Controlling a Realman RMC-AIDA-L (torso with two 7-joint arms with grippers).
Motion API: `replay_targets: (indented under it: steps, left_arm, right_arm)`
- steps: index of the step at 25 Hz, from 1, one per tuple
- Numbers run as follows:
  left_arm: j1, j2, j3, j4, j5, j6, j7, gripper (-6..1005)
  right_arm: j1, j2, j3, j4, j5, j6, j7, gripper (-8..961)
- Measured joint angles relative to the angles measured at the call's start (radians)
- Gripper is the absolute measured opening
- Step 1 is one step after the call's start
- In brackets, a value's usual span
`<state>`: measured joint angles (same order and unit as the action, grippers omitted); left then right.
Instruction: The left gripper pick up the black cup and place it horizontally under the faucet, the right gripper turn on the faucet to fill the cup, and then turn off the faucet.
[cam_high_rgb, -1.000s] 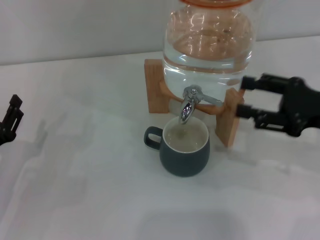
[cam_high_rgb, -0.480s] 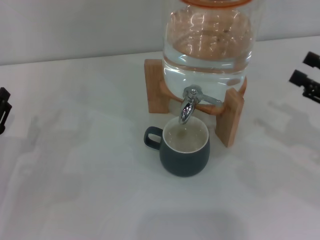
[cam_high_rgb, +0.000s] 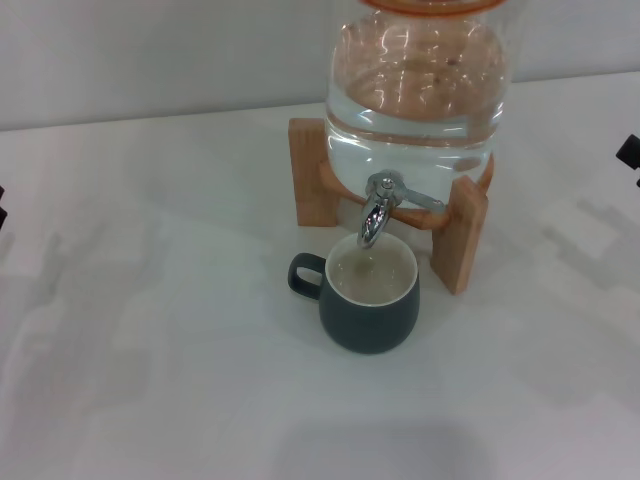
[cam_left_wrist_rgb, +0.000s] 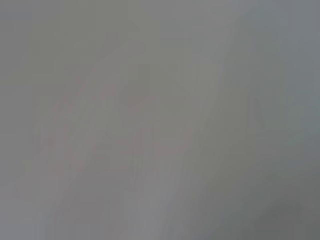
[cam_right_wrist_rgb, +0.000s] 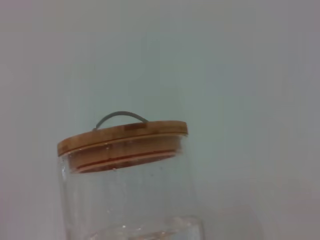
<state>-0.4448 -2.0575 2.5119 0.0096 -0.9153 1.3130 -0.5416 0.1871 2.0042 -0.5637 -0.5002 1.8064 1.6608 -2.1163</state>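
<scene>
The black cup (cam_high_rgb: 368, 300) stands upright on the white table right under the faucet (cam_high_rgb: 377, 207), its handle pointing left and pale water inside it. The chrome faucet sticks out of the clear water jar (cam_high_rgb: 418, 85), which rests on a wooden stand (cam_high_rgb: 459, 240). Only a dark sliver of my left gripper (cam_high_rgb: 2, 208) shows at the far left edge of the head view, well away from the cup. A dark tip of my right gripper (cam_high_rgb: 631, 157) shows at the far right edge, well clear of the faucet. Neither holds anything.
The right wrist view shows the jar's wooden lid (cam_right_wrist_rgb: 122, 140) with its wire handle (cam_right_wrist_rgb: 121, 116) against a plain wall. The left wrist view shows only a flat grey surface. White table (cam_high_rgb: 160, 380) lies all around the cup and stand.
My right gripper has pulled back from beside the faucet to the right edge. The left gripper has slid out to the left edge. Cup, faucet and jar have not moved.
</scene>
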Motion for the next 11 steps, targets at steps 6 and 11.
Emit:
replay_targets:
  steps: [6, 11]
  left_arm:
    - [0.000, 0.002, 0.000, -0.002, 0.000, 0.000, -0.012, 600]
    - [0.004, 0.003, -0.001, -0.002, 0.000, 0.011, -0.027, 600]
  right_arm:
    - [-0.005, -0.001, 0.006, 0.024, 0.010, -0.004, -0.025, 723]
    - [-0.007, -0.001, 0.008, 0.048, 0.021, 0.000, -0.053, 723]
